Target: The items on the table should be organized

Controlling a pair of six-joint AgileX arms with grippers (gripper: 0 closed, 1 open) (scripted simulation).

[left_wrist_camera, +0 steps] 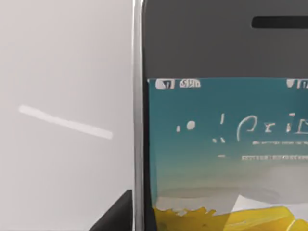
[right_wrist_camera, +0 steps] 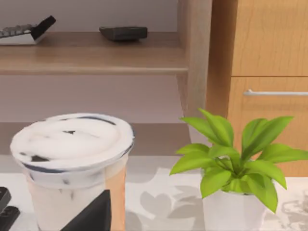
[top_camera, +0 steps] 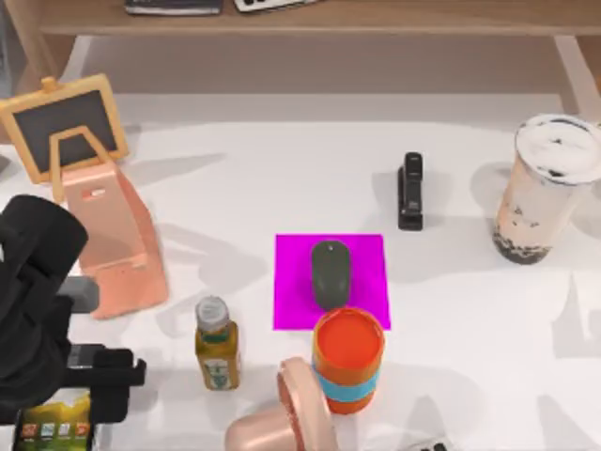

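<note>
From above, my left arm is at the table's [top_camera: 470, 395] near left corner. The left gripper [top_camera: 99, 371] sits right at the top end of the smartphone [top_camera: 52, 430], which is up off the white top with its long side running toward me and away from me. I cannot tell if the fingers are apart or together. This arm is much nearer the phone than the right one. The mouse [top_camera: 330, 272] rests on a pink mat [top_camera: 291, 282] in the middle, long side pointing the same way. The milk-tea cup [top_camera: 545, 188] stands upright, far to the right.

The left wrist camera looks straight at the smartphone [left_wrist_camera: 221, 115], very close. Its screen has pale writing and tiny icons, too smudgy to read. A dark finger tip [left_wrist_camera: 115, 216] pokes in just beside the phone's silver edge.

The right wrist camera shows the milk-tea cup [right_wrist_camera: 72, 159] close by, with a green plant [right_wrist_camera: 231, 163] next to it. No label on the cup can be read. A dark gripper tip [right_wrist_camera: 91, 214] sits in front of it; open or closed, I cannot tell.
</note>
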